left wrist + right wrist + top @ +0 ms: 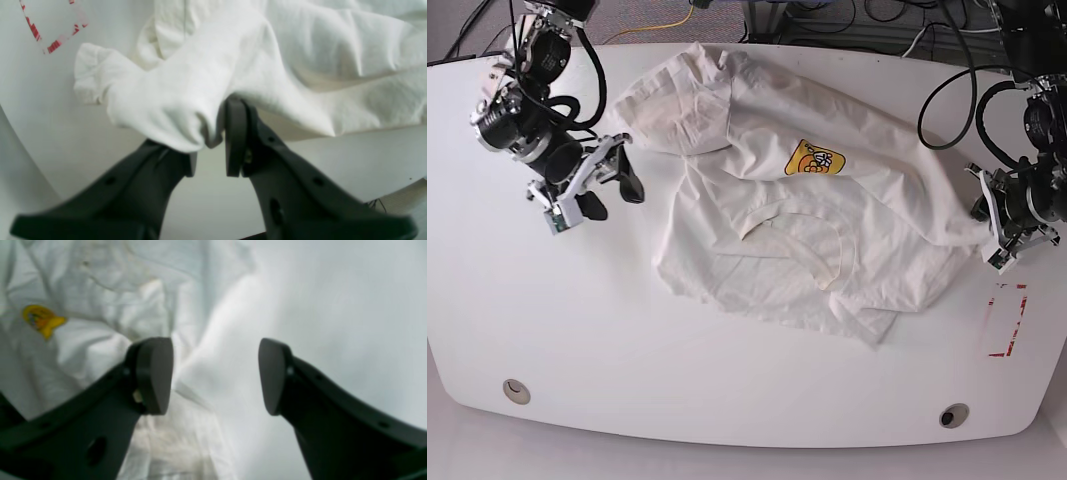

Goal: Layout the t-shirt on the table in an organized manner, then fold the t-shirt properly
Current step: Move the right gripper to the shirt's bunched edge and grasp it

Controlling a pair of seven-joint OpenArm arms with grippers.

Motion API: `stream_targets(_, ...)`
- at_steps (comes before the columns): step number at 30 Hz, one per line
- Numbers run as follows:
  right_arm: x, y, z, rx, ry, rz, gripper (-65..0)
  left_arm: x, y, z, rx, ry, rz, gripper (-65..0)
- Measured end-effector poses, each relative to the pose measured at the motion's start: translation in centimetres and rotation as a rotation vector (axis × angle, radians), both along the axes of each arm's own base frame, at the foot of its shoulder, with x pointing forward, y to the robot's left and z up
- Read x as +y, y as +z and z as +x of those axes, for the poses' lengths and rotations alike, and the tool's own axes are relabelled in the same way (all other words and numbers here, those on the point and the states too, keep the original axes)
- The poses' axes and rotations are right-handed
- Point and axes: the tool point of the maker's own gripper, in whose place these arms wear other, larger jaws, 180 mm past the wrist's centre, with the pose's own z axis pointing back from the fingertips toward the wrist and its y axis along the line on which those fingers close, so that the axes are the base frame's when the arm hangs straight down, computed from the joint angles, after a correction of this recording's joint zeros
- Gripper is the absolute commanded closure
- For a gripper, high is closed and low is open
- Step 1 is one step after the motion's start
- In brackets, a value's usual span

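Note:
The white t-shirt (827, 230) lies crumpled across the middle of the table (727, 390), its yellow patch (813, 158) facing up. My left gripper (989, 228) is at the shirt's right edge. In the left wrist view a bunched fold of the t-shirt (166, 100) drapes over one finger and hangs between the fingertips of the left gripper (211, 140); the jaws stand slightly apart with a visible gap. My right gripper (612, 185) hovers by the shirt's left edge. In its wrist view the right gripper (215, 373) is wide open above cloth, holding nothing, with the patch (41, 320) to its left.
A red tape outline (1007, 320) marks the table near the left arm, also visible as red tape (53, 45) in the left wrist view. Two round grommet holes (515, 390) (954, 415) sit near the front edge. Cables run behind the table's far edge.

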Motion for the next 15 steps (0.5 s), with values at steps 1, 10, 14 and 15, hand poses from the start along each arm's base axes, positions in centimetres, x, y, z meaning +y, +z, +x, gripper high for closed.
stream_targets(1,1.0,-0.2,0.2,0.004,0.03,0.011,-38.0,0.0,0.0,0.0,0.0,-0.001,0.0,-12.5)
stream_targets(10,7.0,-2.6,1.4,0.087,0.211,0.072,-38.0,0.0,-0.4,-0.4,0.013,0.001,0.002,-12.5)
stream_targets(14,9.1,-3.5,2.0,0.122,0.266,0.109,-38.0,0.1,-0.4,-0.4,0.013,0.002,0.006,-12.4)
stream_targets(15,9.5,-4.2,2.0,0.147,0.277,0.121,-38.0,0.1,-0.4,-0.4,0.013,0.001,0.005,-12.4)
